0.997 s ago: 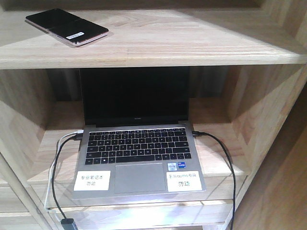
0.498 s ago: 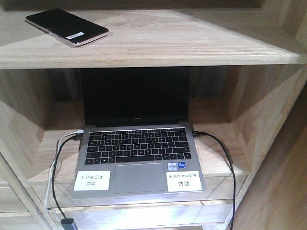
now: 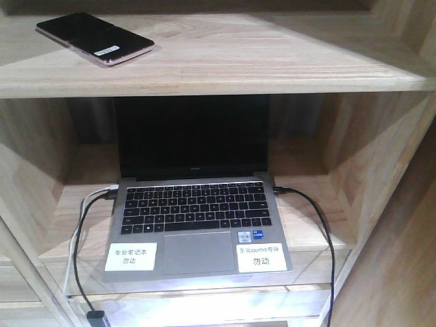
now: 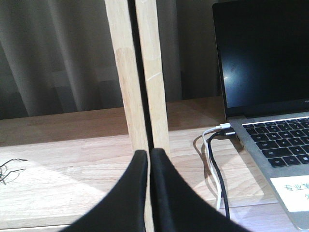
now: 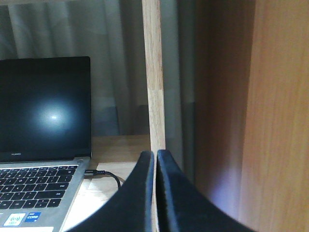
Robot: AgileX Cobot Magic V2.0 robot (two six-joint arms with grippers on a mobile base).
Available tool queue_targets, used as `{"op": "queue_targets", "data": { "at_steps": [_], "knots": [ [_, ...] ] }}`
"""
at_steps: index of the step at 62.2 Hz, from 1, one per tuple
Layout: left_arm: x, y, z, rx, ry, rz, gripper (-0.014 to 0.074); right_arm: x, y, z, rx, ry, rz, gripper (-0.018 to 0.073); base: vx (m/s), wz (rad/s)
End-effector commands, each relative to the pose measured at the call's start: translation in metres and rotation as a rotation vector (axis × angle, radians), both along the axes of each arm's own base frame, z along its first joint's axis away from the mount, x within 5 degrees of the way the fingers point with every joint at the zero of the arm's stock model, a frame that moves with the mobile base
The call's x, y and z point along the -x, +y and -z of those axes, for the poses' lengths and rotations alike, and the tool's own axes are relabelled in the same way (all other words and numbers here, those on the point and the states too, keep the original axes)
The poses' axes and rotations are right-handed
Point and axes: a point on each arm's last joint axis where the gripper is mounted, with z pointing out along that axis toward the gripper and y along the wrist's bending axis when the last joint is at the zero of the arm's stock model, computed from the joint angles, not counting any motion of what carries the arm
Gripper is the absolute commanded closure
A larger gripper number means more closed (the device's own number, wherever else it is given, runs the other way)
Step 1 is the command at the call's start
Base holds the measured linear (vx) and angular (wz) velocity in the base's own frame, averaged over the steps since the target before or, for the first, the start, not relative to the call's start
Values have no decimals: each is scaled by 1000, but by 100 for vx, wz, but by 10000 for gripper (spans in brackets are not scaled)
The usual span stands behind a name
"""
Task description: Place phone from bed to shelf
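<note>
Front view: the phone [image 3: 95,38] lies flat on the shelf [image 3: 272,65], above the laptop [image 3: 197,197], seemingly delivered. Left wrist: left gripper [image 4: 148,159] pressed together, empty. Right wrist: right gripper [image 5: 155,159] likewise closed, phone nowhere between its jaws

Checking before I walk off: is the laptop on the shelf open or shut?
Open. The laptop has its dark screen raised upright and its keyboard exposed, inside the shelf compartment.
</note>
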Motion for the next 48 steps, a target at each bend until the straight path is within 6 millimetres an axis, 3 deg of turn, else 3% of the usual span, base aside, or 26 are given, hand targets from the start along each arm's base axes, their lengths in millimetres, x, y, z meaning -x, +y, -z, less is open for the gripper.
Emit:
{"op": "queue_targets", "data": {
  "at_steps": [1,48],
  "knots": [
    [1,0,-15,11,-108,2,595,1,-1,-7,3,-93,8,569,0,0],
    [1,0,-15,11,-108,2,595,1,-1,-7,3,-93,8,569,0,0]
  ]
}}
